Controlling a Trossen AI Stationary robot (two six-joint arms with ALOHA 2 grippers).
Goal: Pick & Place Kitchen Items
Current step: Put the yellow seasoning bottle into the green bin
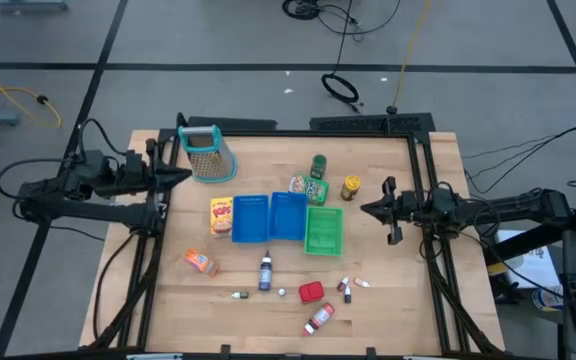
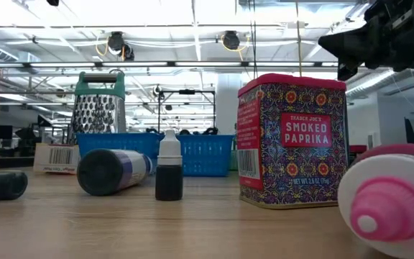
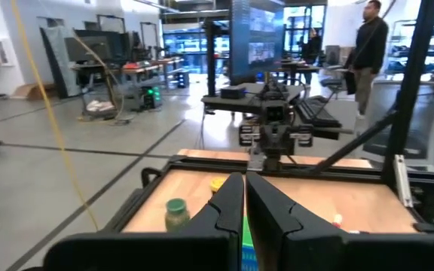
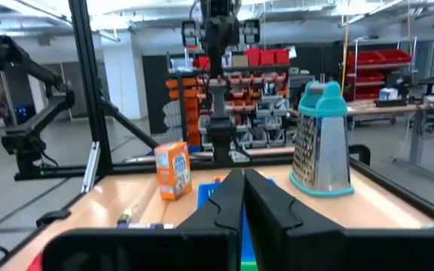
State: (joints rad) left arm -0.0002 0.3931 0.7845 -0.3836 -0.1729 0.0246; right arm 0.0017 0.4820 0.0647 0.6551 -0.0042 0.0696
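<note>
Wood counter (image 1: 398, 300), pale planks inside a black frame. Kitchen items lie scattered across its middle and near edge.

Yellow box (image 1: 222, 216) lies flat just left of the blue trays (image 1: 268, 218); a red and pink print shows on its face. Green tray (image 1: 324, 230) sits at the right end of the row, touching the blue ones.

Green bottle (image 1: 317, 165) stands behind the trays, with a green pouch (image 1: 306, 186) just in front of it. Jar (image 1: 351, 187), yellow lid, stands to their right.

Orange box stands upright, front left. Dark bottle (image 1: 265, 272), purple label, lies beside the front of the blue trays. Red tin (image 1: 311, 292) reads "Smoked Paprika" in the low view (image 2: 293, 140), patterned sides, red lid. Pink-capped bottle (image 1: 319, 318) lies on its side nearest the front. Tiny dropper bottles (image 1: 348, 288) lie right of the tin; another, black with a white cap, stands upright in the low view (image 2: 169, 176).

Grater (image 1: 206, 152), metal with teal handle, stands at back left.

Left gripper (image 1: 186, 175) hovers at the left edge near the grater, fingers (image 3: 224, 214) clenched together, grasping nothing. Right gripper (image 1: 366, 209) hovers at the right edge just past the jar, fingers (image 4: 266, 203) likewise pressed closed and empty.
</note>
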